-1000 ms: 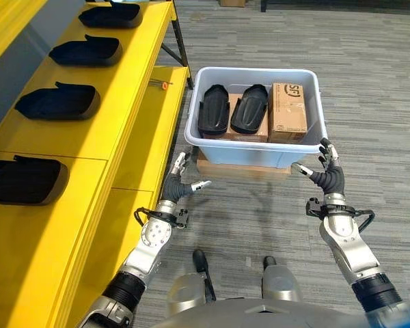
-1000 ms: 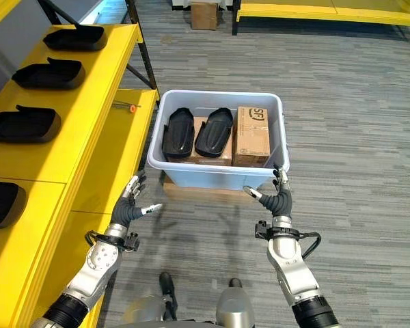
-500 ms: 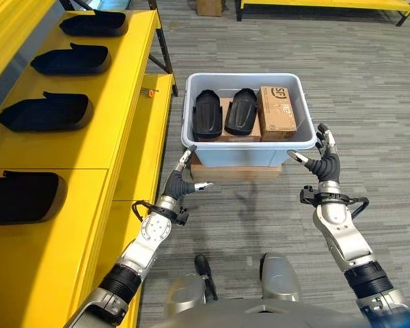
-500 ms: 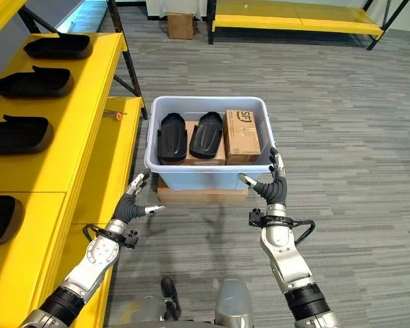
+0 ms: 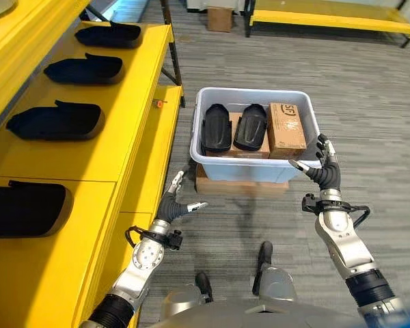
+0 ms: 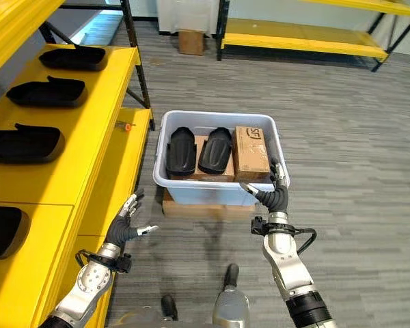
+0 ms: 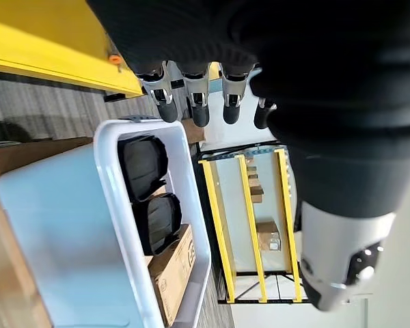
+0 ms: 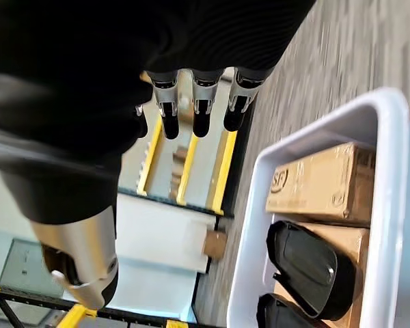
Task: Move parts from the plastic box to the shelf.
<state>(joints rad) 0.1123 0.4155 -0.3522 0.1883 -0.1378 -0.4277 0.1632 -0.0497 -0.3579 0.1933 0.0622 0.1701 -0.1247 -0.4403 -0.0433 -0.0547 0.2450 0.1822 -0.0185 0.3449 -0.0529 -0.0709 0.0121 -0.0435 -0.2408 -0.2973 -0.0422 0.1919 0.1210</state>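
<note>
Approach step; nothing grasped. Left hand (image 5: 172,203) open and empty near the shelf (image 5: 123,137) front edge. Plastic box (image 5: 260,167) on a cardboard box holds two black parts (image 5: 217,127) along its left wall, long axes toward the far rim. Right hand (image 5: 322,169) open at the near right corner. Next: reach in.

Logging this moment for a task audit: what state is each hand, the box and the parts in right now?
left hand: open, empty, beside the shelf.
right hand: open, empty, at the box's near right corner.
plastic box: on a cardboard box, no lid.
two black parts: lying in the box on cardboard.
yellow shelf: four black parts in a row.
</note>
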